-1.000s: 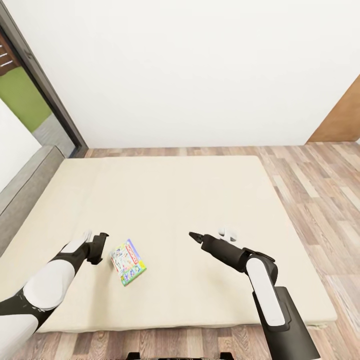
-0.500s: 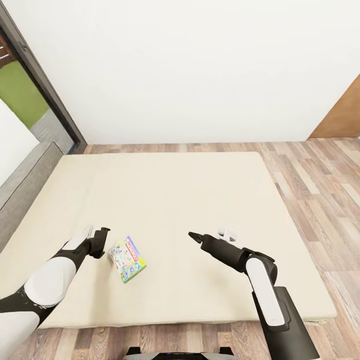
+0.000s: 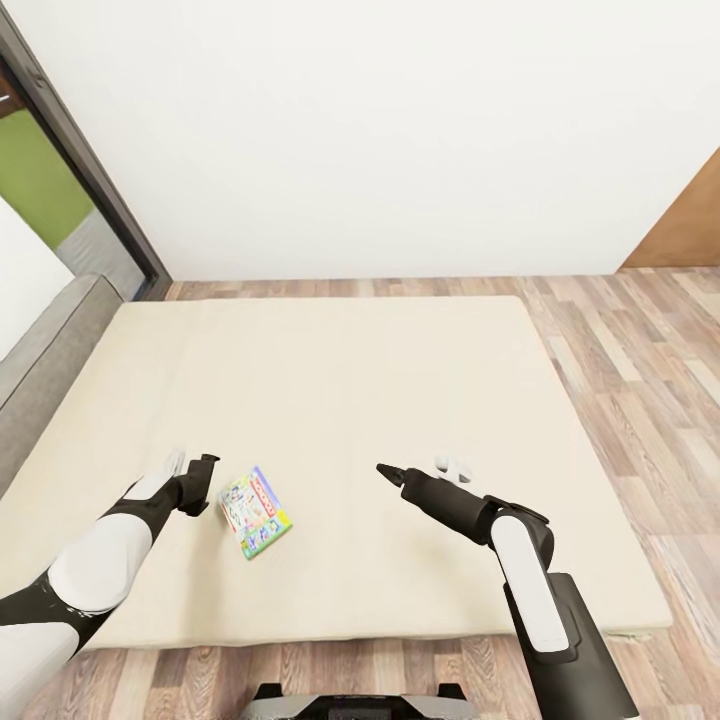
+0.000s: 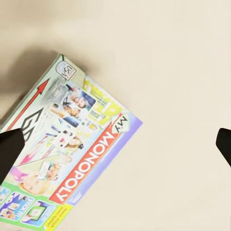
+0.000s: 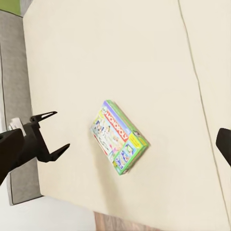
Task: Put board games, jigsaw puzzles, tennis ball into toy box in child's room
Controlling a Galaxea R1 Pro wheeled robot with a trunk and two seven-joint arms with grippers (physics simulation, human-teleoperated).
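One board game (image 3: 255, 513), a flat green-edged box lettered MY MONOPOLY (image 4: 72, 154), lies flat on the cream bed (image 3: 350, 380) near its front left part. My left gripper (image 3: 206, 484) hovers open just left of the box; in the left wrist view the left gripper (image 4: 117, 147) looks down on the box with a fingertip at each side. My right gripper (image 3: 384, 469) is open over bare cover well to the right of the box. The right wrist view takes in the box (image 5: 119, 136) and the left gripper (image 5: 50, 133) beside it.
The grey padded headboard (image 3: 40, 370) runs along the bed's left side. A dark-framed opening (image 3: 85, 170) stands at the back left and a brown door (image 3: 690, 225) at the right. Wood-plank floor (image 3: 630, 340) borders the bed on the far and right sides.
The whole head view has shifted a little, so the bed and box sit slightly higher and more of the robot's base shows at the bottom. The box lies as before; both grippers hold their pose.
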